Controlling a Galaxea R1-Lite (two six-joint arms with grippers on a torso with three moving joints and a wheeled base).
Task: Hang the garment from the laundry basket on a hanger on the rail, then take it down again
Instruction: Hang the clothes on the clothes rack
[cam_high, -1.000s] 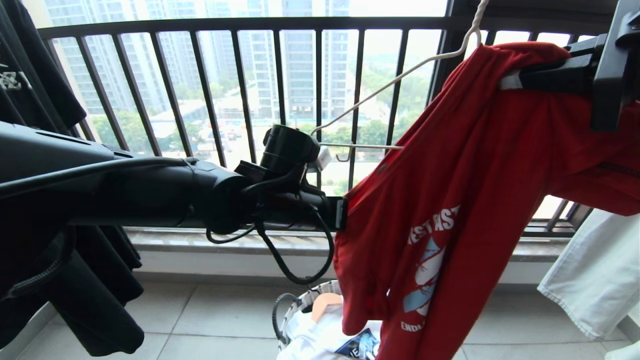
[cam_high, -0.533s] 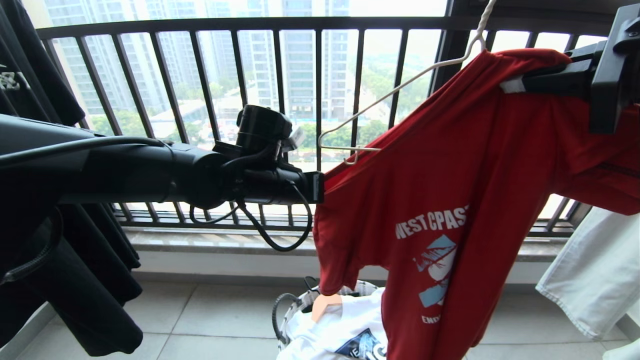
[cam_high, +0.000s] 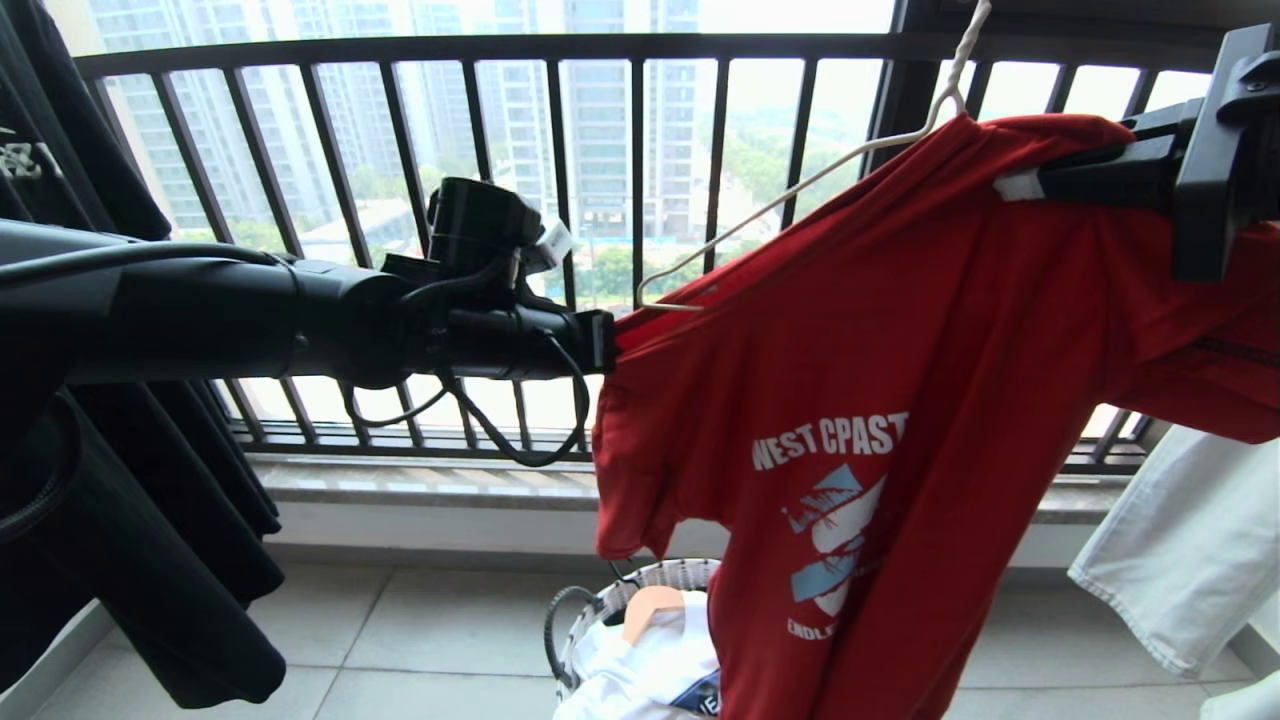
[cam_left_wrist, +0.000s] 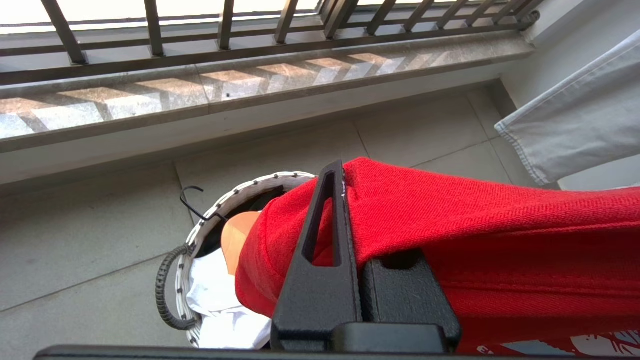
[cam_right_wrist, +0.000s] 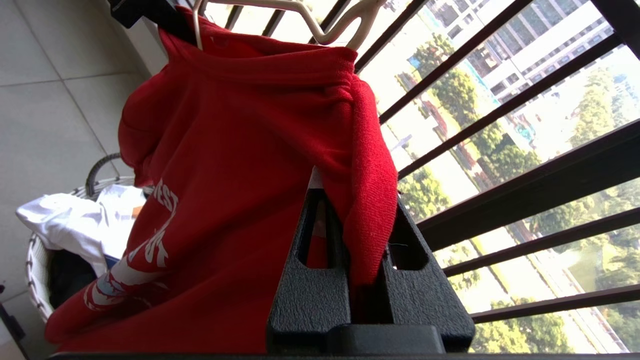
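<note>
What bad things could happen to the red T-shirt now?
The red T-shirt with the white print is stretched between the left gripper and right gripper, both shut on it, so the cloth might strain. One end of the thin white wire hanger pokes out bare; the shirt may slide off that side. If dropped, it could miss the round white mesh basket below.

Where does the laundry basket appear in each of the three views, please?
Head view: the basket sits at the bottom centre, on the floor, partly behind the red shirt.
Left wrist view: the basket lies at lower left, partly hidden by the shirt and the left tool.
Right wrist view: the basket is at the lower left edge.
Shared landmark: the shirt.
</note>
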